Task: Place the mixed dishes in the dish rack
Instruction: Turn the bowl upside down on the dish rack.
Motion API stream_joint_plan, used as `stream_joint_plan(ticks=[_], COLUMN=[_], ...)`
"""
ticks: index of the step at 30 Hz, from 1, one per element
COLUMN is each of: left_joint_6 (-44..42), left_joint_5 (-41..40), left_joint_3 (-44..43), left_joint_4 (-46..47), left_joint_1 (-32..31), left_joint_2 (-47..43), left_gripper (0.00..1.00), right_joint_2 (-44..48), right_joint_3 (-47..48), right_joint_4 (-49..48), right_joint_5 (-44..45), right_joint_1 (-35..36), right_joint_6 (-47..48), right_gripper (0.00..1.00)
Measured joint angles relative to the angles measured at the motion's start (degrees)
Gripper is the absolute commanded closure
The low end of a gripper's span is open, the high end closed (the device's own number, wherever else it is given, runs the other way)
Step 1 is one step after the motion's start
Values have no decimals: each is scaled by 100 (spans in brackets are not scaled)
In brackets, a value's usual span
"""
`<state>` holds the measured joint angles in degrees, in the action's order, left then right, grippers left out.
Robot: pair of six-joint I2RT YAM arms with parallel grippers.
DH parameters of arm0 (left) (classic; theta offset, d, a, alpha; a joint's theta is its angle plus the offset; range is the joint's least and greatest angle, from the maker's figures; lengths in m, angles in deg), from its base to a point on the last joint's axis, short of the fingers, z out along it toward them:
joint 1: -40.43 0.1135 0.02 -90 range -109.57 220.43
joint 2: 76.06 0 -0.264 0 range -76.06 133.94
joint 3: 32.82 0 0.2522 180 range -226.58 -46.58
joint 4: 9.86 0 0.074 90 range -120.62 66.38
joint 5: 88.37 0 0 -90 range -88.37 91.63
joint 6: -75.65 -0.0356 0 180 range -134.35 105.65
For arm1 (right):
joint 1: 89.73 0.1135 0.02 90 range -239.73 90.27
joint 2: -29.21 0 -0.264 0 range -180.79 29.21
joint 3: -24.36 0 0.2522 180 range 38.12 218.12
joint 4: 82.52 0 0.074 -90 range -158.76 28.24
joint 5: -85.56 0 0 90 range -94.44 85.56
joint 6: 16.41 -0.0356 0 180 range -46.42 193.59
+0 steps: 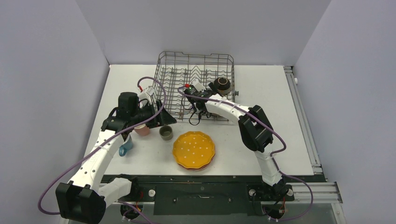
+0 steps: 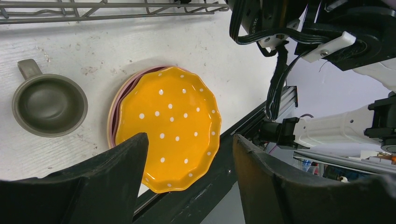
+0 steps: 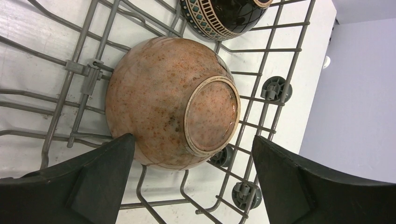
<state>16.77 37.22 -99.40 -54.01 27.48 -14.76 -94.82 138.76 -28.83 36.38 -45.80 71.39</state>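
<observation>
The left hand [image 2: 189, 140] hangs open over the white table [image 2: 140, 42], its two dark fingers apart with nothing between them. Straight ahead of those fingers, and lower, lies the scalloped orange-yellow plate with white dots [image 2: 170, 126]. It rests flat on top of a stack of pink plates [image 2: 112, 116], whose rims show just past its edge. Being round, it has no long axis, so a grasp would likely have to take it by the rim. A grey-green handled cup [image 2: 49, 105] stands upright off to one side of the hand, apart from the stack. This hand looks the nearer one to both. The right hand [image 3: 192, 139] is inside the grey wire dish rack [image 1: 173, 77], its fingers spread wide and clamping nothing. Just beyond them a speckled terracotta bowl [image 3: 173, 102] lies upside down on the wires, with a dark patterned bowl [image 3: 219, 16] farther ahead.
</observation>
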Motion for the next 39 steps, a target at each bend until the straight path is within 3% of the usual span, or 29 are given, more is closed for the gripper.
stream_joint_plan(ticks=[13,29,39], left_joint_6=[-15,-212,-400], left_joint_5=[52,-155,-1058], left_joint_3=[0,-76,-273], left_joint_4=[9,-256,-754], left_joint_1=[0,0,-9], left_joint_2=[0,31,61], left_gripper=[35,34,34], right_joint_2=[435,2752,3945], right_joint_3=[-398,-1405,-2297], right_joint_4=[-304,-321,-256], right_joint_5=[-634,-1709,-2055], right_joint_1=[-203,-111,17], right_joint_6=[-396,-911,-1351], right_gripper=[12,20,31])
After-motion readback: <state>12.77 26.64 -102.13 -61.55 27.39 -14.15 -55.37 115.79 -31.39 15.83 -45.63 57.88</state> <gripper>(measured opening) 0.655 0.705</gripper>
